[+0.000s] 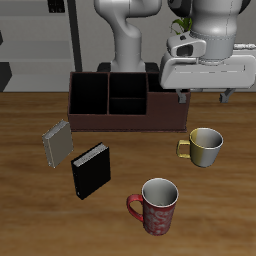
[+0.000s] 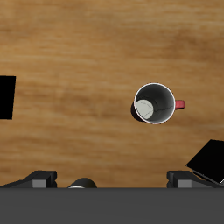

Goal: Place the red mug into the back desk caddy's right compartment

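**Red mug upright near the table's front edge, gripper hanging high at the back**

Red and speckled with a whitish floral pattern, the red mug (image 1: pixel 155 206) stands upright on the wooden table (image 1: pixel 30 220) close to the front edge, handle out to one side, grey-white inside showing. From the wrist view the same mug (image 2: pixel 155 104) sits alone on bare wood, with nothing touching it. Well behind it, the back desk caddy (image 1: pixel 125 103) stretches along the far part of the table, a low reddish-brown box with a black interior. Its right compartment (image 1: pixel 88 95) is the wide end cell. The gripper (image 1: pixel 205 97) hovers above the caddy's other end, far from the mug; it holds nothing, and its fingers are spread apart. A yellow-and-white mug (image 1: pixel 204 146) stands between caddy and red mug. A black book (image 1: pixel 90 170) and a grey book (image 1: pixel 57 144) stand nearby.
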